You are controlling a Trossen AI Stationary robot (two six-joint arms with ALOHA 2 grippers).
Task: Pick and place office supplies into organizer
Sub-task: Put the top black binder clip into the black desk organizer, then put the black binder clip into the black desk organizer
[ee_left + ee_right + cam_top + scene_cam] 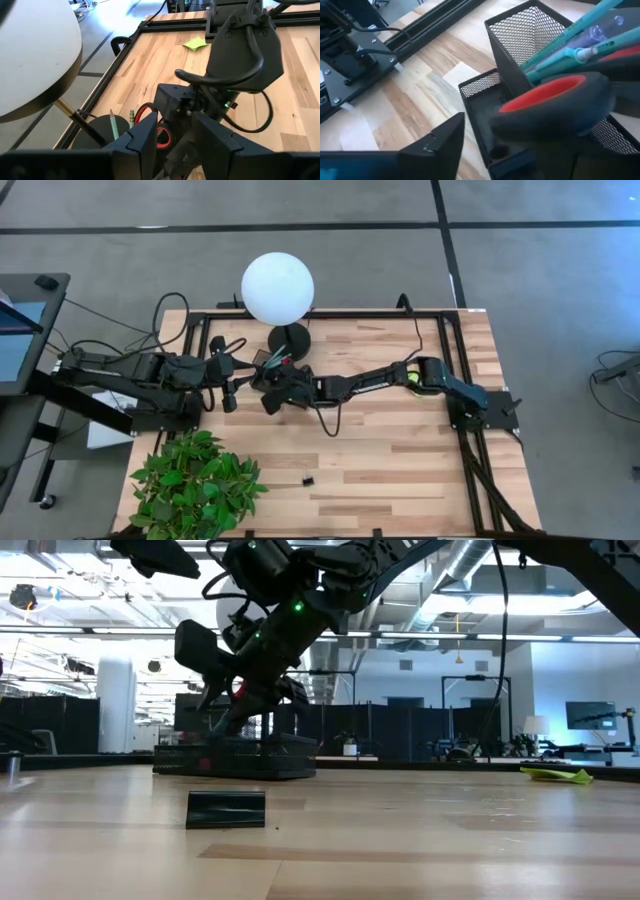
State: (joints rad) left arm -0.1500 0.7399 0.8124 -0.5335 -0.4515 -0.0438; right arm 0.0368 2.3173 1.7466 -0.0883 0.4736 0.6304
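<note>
The black mesh organizer [272,366] stands on the table beside the lamp base. Teal pens [570,40] stand upright in its tall cup [520,40]. The red-handled scissors [555,100] are at my right gripper [272,395], over the organizer's low compartment; their red loops [150,120] show next to the pens. My left gripper [176,145] is partly shut and hovers just left of the organizer, holding nothing. A lime-green sticky-note pad [412,376] lies flat by the right arm. A tiny black clip [226,808] lies near the table's near edge. My right gripper is letting go of the scissors at their black-and-red handle [515,135], coming from above and slanting down over the organizer. The handle itself hides one finger and the exact place of contact. The scissors are upright with the handle uppermost, close to the pen cup.
The lamp's white globe [277,288] and round black base [291,338] stand right behind the organizer. A potted plant [195,485] fills the near-left corner. A black frame [450,350] rims the table. Bare wood lies to the right and near side.
</note>
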